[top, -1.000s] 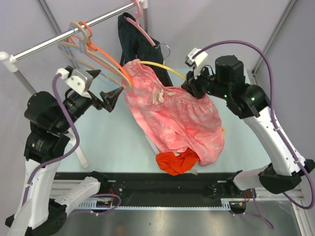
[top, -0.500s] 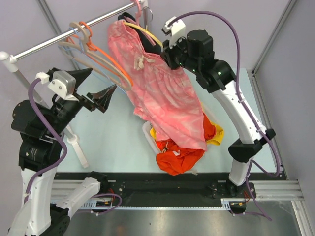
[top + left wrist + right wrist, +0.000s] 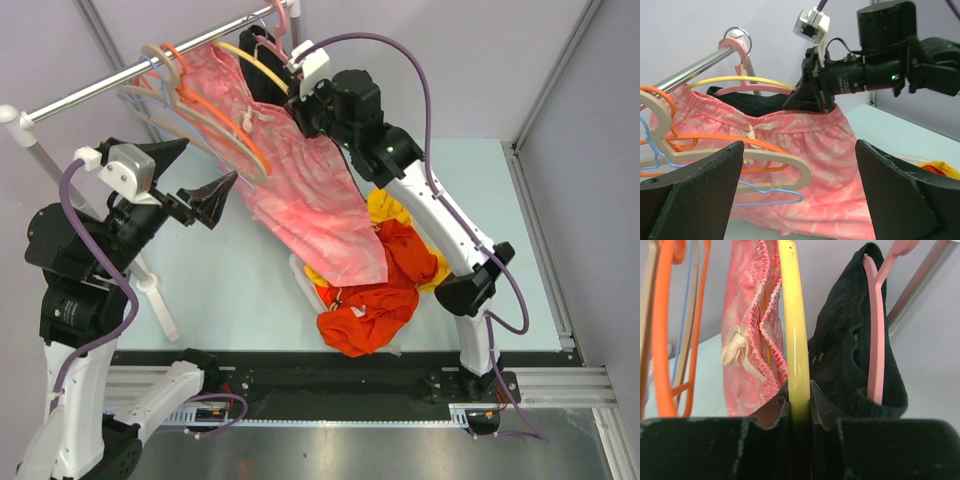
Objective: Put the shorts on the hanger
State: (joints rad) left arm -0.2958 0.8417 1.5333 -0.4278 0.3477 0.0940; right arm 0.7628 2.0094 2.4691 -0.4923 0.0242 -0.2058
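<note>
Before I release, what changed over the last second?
The right gripper, shut on the hanger, carried it and the draped shorts from mid-table back and left to the rail, uncovering the orange-red clothes below. The left arm shifted slightly early on. Unchanged: right grip on the hanger, left gripper open and empty, other hangers on the rail.

The right claw (image 3: pixel 799 407), clamped on the yellow hanger (image 3: pixel 794 315), is hemmed in: shorts (image 3: pixel 747 300) just left, black garment (image 3: pixel 845 355) and pink hanger (image 3: pixel 875 340) just right, orange hanger (image 3: pixel 662 340) farther left.

Right gripper (image 3: pixel 800 409) clamped tight, arm stretched high; left gripper (image 3: pixel 209 166) spread wide.
</note>
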